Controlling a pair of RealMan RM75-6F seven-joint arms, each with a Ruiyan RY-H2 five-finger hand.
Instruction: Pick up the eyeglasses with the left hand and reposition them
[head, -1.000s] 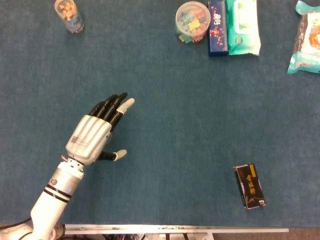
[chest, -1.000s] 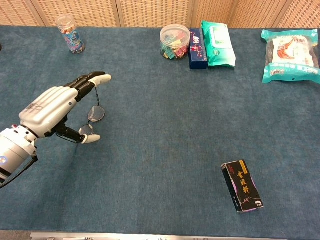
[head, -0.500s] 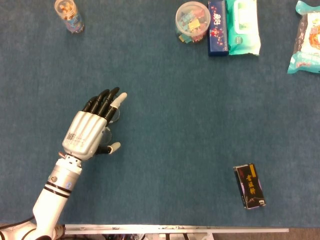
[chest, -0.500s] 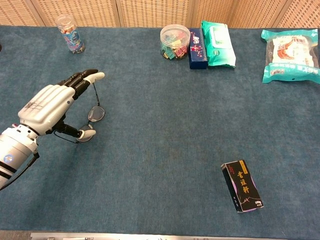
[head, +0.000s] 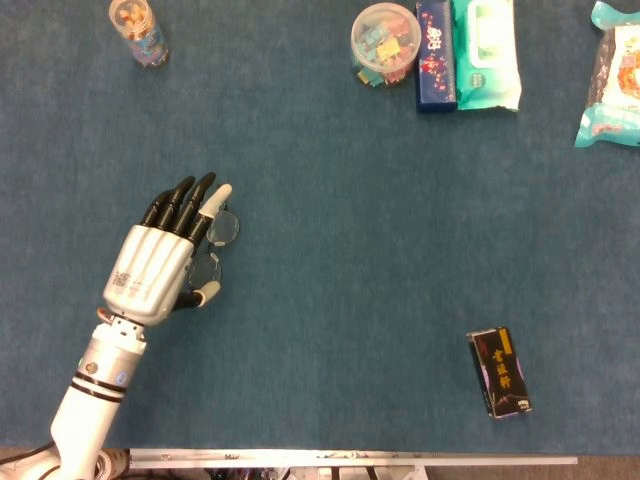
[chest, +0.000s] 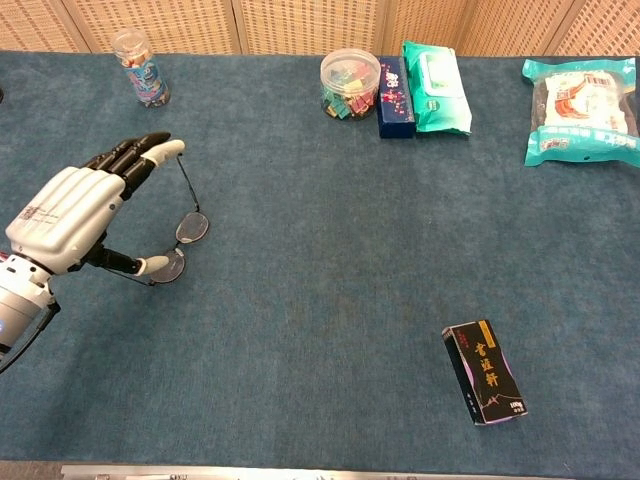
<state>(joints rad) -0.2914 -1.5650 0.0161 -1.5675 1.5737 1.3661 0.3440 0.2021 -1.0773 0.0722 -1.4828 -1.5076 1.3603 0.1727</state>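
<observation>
The left hand (chest: 65, 215) hovers with fingers spread, holding nothing. Just beside its fingertips, the eyeglasses (chest: 183, 232) lie on the blue desk (chest: 330, 250). The frame looks thin; closing from above could likely push them sideways or bend an arm.

The left hand (head: 160, 266) has a ribbed silver-grey back printed with small dark markings, black fingers (chest: 128, 157), and white tips on some. Its white forearm carries black bands near a metallic wrist.
</observation>
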